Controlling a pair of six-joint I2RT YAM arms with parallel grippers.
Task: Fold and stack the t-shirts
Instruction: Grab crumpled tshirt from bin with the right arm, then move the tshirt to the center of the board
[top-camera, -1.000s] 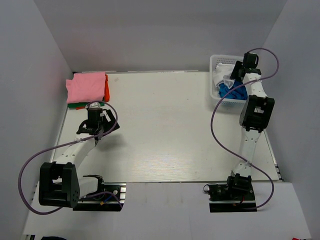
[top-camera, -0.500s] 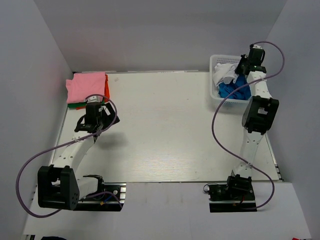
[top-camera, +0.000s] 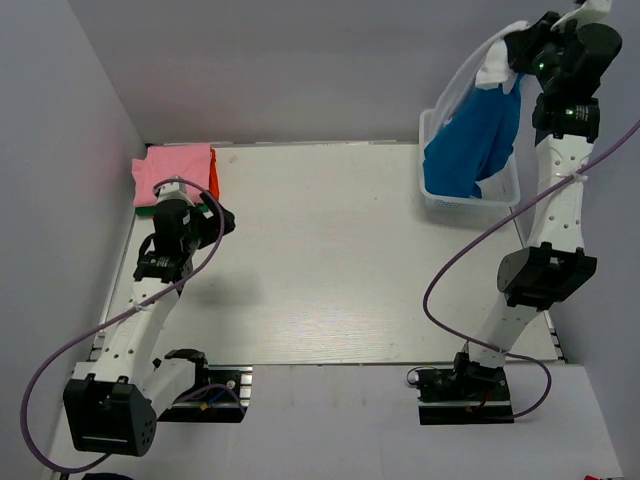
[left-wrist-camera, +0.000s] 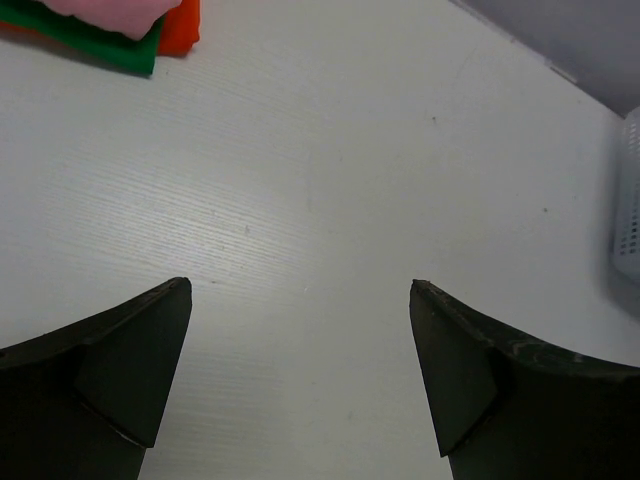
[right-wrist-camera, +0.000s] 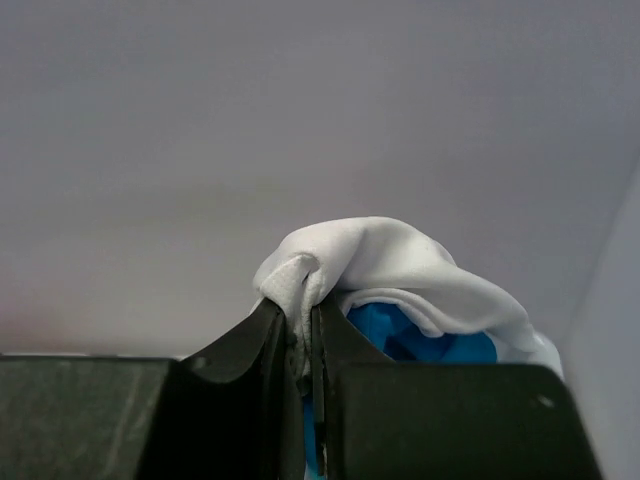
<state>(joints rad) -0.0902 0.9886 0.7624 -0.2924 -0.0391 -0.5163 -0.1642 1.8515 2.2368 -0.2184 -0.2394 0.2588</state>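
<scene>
Hanging high in the upper right of the overhead view, the right hand (top-camera: 518, 52) is clamped nearly shut on a fold of the white shirt (top-camera: 492, 70). Its wrist camera shows the two fingers pressed together with white cloth pinched between them and bulging out over their tips. The blue shirt (top-camera: 470, 140) hangs with the white one, draped down from the hand in a long drop. Its lower end sits within the outline of the basket (top-camera: 432, 192) at the right edge of the surface (top-camera: 330, 260). Whether the fingers catch the blue cloth too, I cannot tell; blue shows just behind the white fold.

At the left of the frame, the left hand (top-camera: 215, 218) hovers above the surface with its fingers spread wide, gripping nothing. Only bare surface shows between them in the wrist view. Just beyond it, in the upper left corner of the surface, lies the folded stack: the pink shirt (top-camera: 175, 172) on top, the orange-red shirt (top-camera: 213, 182) showing along its right side, and the green shirt (top-camera: 150, 211) peeking out underneath.
</scene>
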